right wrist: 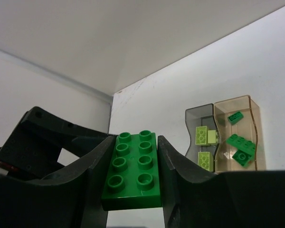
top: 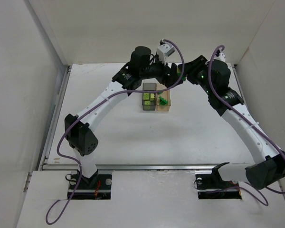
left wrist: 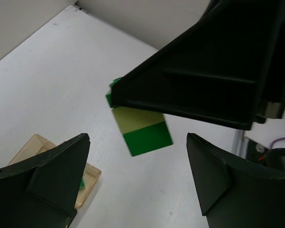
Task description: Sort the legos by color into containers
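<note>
Green lego (right wrist: 130, 171), clamped in right tool (right wrist: 136, 142), aloft

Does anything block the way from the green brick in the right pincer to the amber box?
The open left gripper does. In the right wrist view a jaw and the grey box show between the green brick, clamped in the right pincer, and the amber box.

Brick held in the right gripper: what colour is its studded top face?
Bright green; the right wrist view shows the brick best.
</note>
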### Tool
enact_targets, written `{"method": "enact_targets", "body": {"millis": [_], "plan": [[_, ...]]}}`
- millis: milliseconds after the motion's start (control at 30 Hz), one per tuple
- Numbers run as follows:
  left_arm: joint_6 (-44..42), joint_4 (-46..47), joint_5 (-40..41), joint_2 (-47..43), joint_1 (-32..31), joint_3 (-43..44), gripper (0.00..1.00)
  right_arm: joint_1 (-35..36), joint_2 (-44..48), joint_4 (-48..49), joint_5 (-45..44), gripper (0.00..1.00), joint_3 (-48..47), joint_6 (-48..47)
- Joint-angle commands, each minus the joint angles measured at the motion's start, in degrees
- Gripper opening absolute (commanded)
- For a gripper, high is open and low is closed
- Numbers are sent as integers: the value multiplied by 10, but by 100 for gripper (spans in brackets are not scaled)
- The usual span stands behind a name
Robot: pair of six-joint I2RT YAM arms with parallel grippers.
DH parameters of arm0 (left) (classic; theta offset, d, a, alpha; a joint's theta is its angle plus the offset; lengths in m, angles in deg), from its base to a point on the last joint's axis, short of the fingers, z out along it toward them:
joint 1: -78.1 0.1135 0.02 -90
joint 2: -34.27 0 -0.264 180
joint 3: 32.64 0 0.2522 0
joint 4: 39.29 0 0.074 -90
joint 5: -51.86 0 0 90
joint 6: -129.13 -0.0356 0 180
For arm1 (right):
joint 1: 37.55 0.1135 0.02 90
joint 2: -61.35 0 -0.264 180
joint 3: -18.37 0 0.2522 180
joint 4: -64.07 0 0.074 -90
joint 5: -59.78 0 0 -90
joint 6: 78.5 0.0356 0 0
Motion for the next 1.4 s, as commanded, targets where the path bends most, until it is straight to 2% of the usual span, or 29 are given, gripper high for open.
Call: {"method": "enact_targets", "body": {"millis": [0, 100, 200, 267, 300, 533, 633, 667, 700, 867, 1033, 1133, 1300, 1367], "plan": [[77, 65, -80, -5, -2, 21, 80, 7, 0, 35, -36, 0, -21, 18], [77, 76, -144, -5, -2, 15, 80, 12, 13, 35, -42, 0, -6, 18], [96, 71, -133, 2, -2, 9, 80, 19, 19, 35, -52, 0, -1, 18], [113, 71, -133, 2, 3, 3, 77, 32, 24, 35, -59, 0, -1, 12], [113, 71, -133, 2, 3, 3, 68, 32, 24, 35, -64, 0, -1, 12], [137, 73, -102, 19, 3, 29, 43, 49, 29, 35, -69, 0, -1, 12], [137, 67, -88, 19, 3, 29, 22, 60, 29, 35, -74, 0, -1, 7], [137, 67, -81, 19, 3, 29, 2, 60, 29, 35, -74, 0, -1, 7], [131, 58, -80, 19, 3, 29, 0, 60, 29, 35, -74, 0, -1, 7], [82, -8, -75, 14, 10, 6, 0, 60, 15, 30, -124, 0, -32, -29], [20, -47, -64, 9, 29, -24, 0, 35, -58, 18, -145, 0, -69, -90], [-47, -78, -44, 9, 29, -25, 0, 21, -107, 7, -145, 0, -106, -104], [-103, -89, -5, 3, 34, -60, 0, 16, -140, 7, -133, 0, -136, -114], [-124, -65, 19, 3, 34, -87, 0, 16, -140, 2, -132, 0, -136, -114]]}}
